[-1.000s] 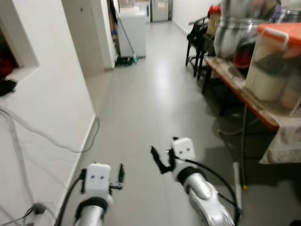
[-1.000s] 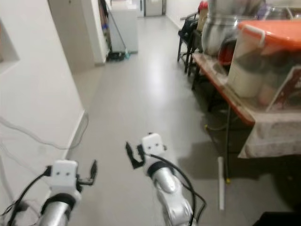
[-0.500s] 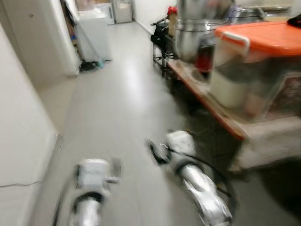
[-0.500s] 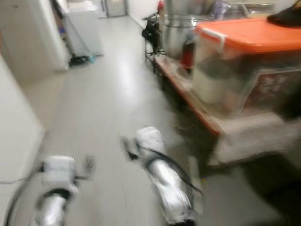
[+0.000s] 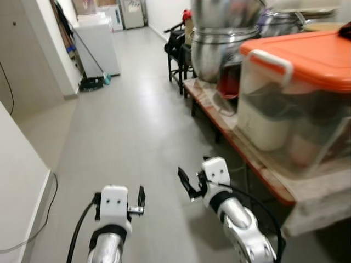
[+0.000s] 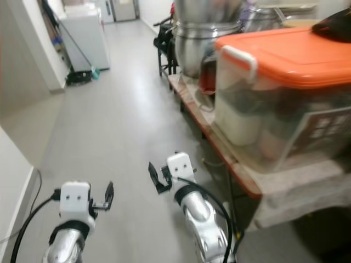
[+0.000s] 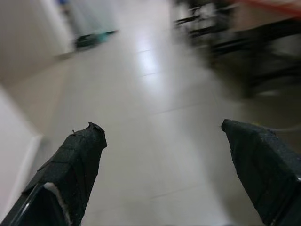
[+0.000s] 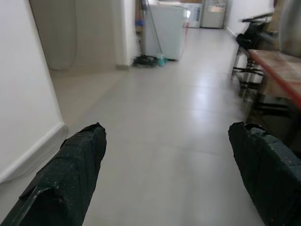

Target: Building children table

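I see no table parts in these frames. I stand in a long corridor with a grey tiled floor (image 5: 137,126). My left gripper (image 5: 141,196) is held low in front of me, open, with nothing between its fingers (image 7: 77,155). My right gripper (image 5: 184,184) is held beside it, a little higher and further forward, also open and empty, and its two black fingers (image 8: 77,162) frame bare floor in the right wrist view.
Along the right runs a long table (image 5: 241,145) carrying a clear bin with an orange lid (image 5: 299,93) and big metal pots (image 5: 219,33). A black chair (image 5: 178,46) stands beyond it. A white appliance (image 5: 98,35) and a mop (image 5: 90,82) are far left. A white wall (image 5: 16,181) with a cable (image 5: 41,227) lies close left.
The whole view has swung to the right and cleared of blur; the table and orange-lidded bin now loom closer on the right. Both grippers keep the same open pose.
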Robot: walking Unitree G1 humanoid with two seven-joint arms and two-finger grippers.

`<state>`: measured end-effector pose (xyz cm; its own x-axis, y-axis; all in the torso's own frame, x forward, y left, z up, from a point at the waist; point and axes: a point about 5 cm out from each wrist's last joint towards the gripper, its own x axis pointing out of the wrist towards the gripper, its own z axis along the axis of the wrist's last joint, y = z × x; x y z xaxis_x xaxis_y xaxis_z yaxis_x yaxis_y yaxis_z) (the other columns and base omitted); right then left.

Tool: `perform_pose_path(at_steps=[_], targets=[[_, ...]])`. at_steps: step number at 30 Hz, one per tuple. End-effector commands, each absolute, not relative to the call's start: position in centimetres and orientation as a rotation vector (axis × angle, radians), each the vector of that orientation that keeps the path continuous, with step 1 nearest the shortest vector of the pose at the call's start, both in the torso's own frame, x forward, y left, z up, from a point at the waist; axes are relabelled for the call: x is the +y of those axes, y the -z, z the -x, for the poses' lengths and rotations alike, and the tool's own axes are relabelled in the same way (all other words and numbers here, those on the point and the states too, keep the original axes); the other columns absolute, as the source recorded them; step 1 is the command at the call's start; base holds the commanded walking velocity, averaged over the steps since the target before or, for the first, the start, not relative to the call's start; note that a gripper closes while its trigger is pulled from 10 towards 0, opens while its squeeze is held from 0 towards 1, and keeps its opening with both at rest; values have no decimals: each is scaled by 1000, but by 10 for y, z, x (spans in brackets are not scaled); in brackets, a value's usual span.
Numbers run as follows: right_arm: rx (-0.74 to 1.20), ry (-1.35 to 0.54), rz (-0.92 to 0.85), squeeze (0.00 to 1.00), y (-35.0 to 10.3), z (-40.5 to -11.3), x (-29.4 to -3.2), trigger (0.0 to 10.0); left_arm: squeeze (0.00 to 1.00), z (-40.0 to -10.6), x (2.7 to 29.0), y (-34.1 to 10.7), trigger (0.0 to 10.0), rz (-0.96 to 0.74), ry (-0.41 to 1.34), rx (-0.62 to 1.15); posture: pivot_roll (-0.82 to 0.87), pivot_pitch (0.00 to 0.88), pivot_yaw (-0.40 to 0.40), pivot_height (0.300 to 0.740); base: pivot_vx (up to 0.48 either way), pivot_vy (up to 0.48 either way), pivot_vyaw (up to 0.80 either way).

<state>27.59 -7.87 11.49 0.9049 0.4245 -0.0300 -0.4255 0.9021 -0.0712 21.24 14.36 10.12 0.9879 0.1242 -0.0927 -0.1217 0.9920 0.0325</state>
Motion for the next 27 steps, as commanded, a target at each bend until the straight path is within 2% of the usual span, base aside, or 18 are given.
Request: perform_pose_path(at_steps=[1, 9, 20, 27], targets=[[16, -427, 76, 0, -113, -276, -84, 10000, 0, -213, 138, -102, 10000, -9, -112, 93, 27, 0, 23, 740, 0, 0, 0], [16, -421, 77, 0, -113, -276, -85, 10000, 0, -213, 137, -103, 10000, -11, -103, 88, 26, 0, 24, 740, 0, 0, 0], [21, -426, 78, 0, -113, -276, -85, 10000, 0, -213, 137, -103, 10000, -8, -103, 88, 26, 0, 24, 740, 0, 0, -781], [7, -446, 84, 0, -115, -274, -82, 10000, 0, -212, 136, -104, 10000, -11, -102, 84, 29, 0, 22, 740, 0, 0, 0]])
